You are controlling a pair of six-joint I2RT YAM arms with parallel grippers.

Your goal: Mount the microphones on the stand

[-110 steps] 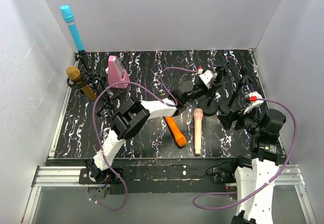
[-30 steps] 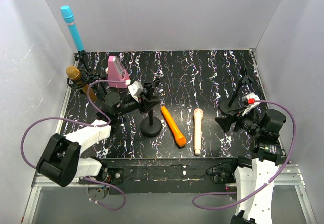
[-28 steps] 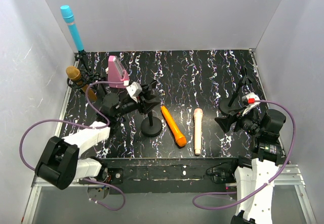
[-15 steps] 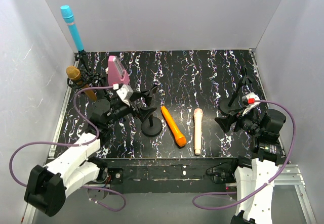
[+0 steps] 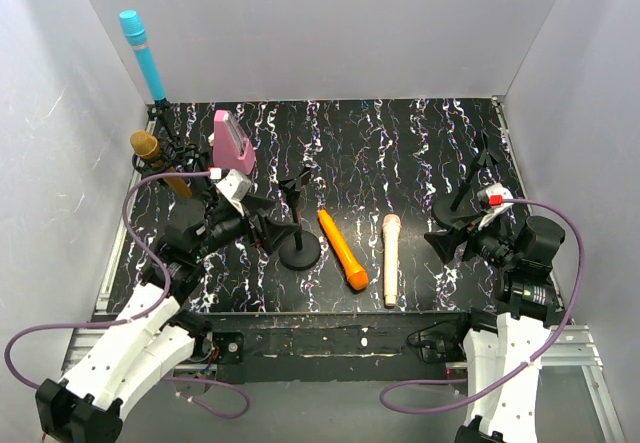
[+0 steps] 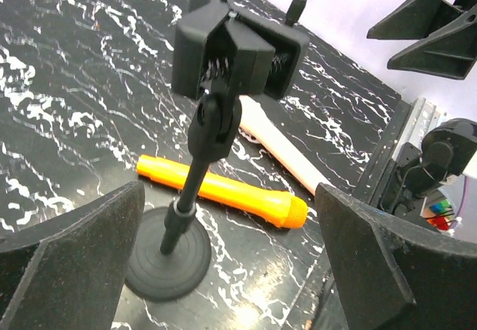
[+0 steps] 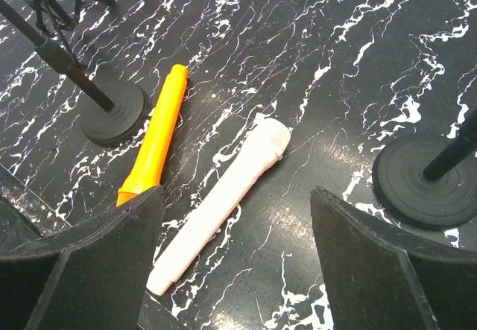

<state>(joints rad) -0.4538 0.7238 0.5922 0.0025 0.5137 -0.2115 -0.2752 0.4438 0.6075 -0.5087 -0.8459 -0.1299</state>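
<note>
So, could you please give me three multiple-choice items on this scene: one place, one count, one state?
1. The orange mic lies: A) between the middle stand and the peach mic; B) in the far left corner; C) at the right edge.
2. Mics lying on the table: A) one; B) two; C) four.
3. The left jaws are: A) open; B) shut on a mic; C) out of view.
Key: 1A, it lies between those two; 2B, only orange and peach lie flat; 3A, they gape in the wrist view.
</note>
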